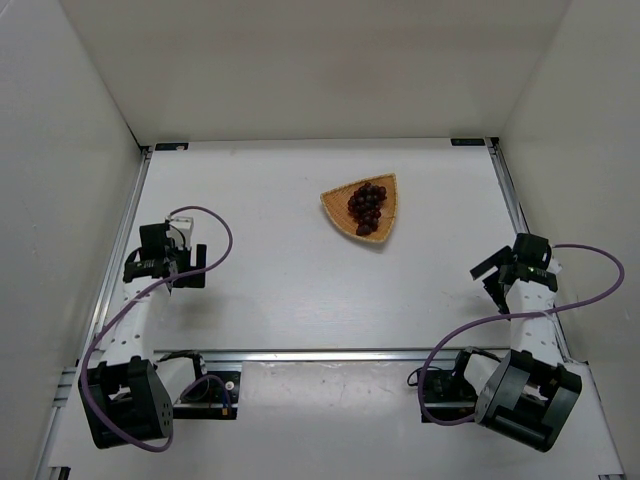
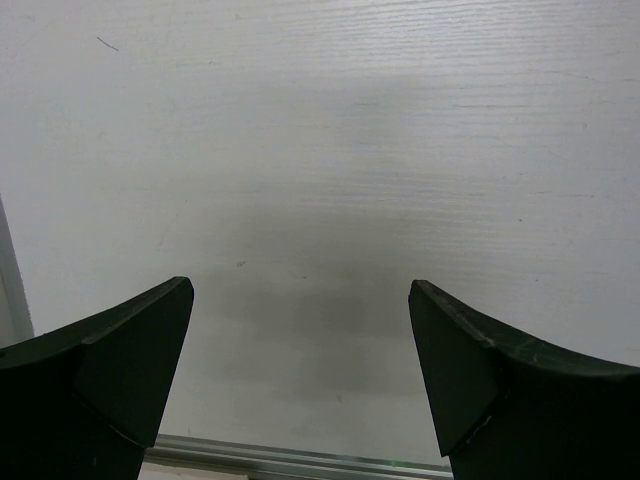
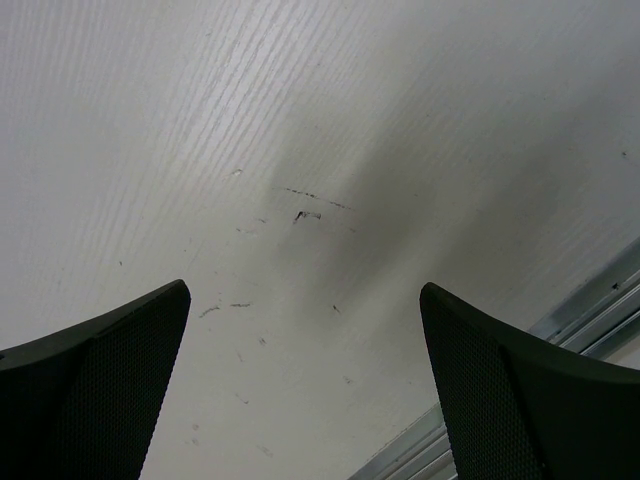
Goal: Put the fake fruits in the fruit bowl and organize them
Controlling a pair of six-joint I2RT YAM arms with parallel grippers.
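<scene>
Left end effector (image 2: 300,290) and right end effector (image 3: 305,290) gape wide, empty; grapes (image 1: 367,208) lie in the bowl (image 1: 338,212), long axis near-to-far.

Both arms drawn back, jaws apart.
In the overhead view the left arm (image 1: 118,335) rises from its base (image 1: 125,400) at 7 o'clock and carries the left gripper (image 1: 165,272) out at about 9 o'clock; the right arm (image 1: 530,322) climbs from its base (image 1: 530,400) at 5 o'clock, with the right gripper (image 1: 490,280) near 4 o'clock. In each wrist view, the left gripper (image 2: 300,290) and the right gripper (image 3: 305,290) show dark fingers spread wide.
</scene>
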